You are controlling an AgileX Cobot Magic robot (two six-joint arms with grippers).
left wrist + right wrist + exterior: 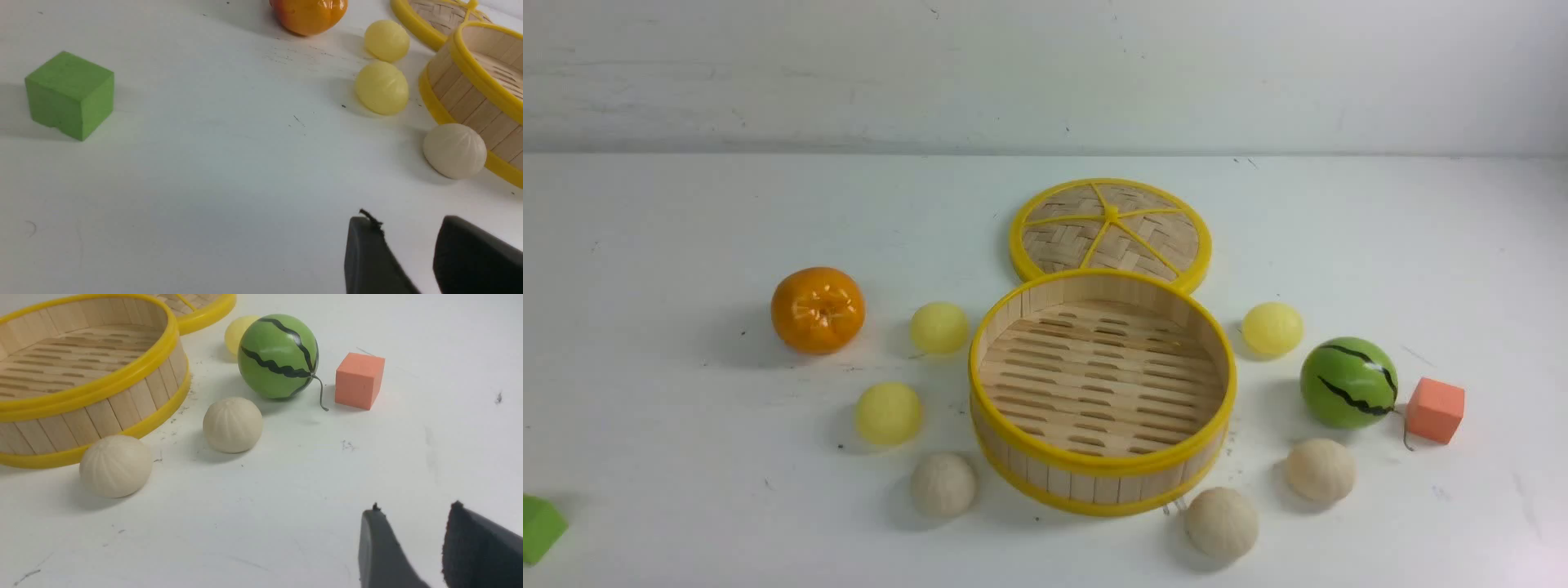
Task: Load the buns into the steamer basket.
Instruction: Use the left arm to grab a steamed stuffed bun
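Front view, starting at the counter's [686, 229] left edge: a green cube [538, 527] sits at the near left corner, cut by the frame. Next comes a glossy orange toy fruit [817, 309], then the nearer yellow bun [888, 413] and the farther yellow bun [939, 327], both smooth. The left pleated bun [943, 484] lies closer to the near edge, just beside the steamer basket [1094, 483]. That basket stands mid-counter, its slatted floor in plain sight (every one of the six lies on the counter around it). The woven lid [1111, 229] lies flat behind it, toward the far edge, its rim partly hidden by the basket. Right of the basket come the middle pleated bun [1221, 523] nearest the near edge, the right yellow bun [1272, 328] and the right pleated bun [1320, 469]. After them come a green striped watermelon ball [1348, 382] and an orange cube [1435, 410] just beside it. Left wrist view shows the left tool [404, 228] with its jaws parted a little and nothing between them. Right wrist view shows the right tool [412, 516] likewise narrowly parted and empty.
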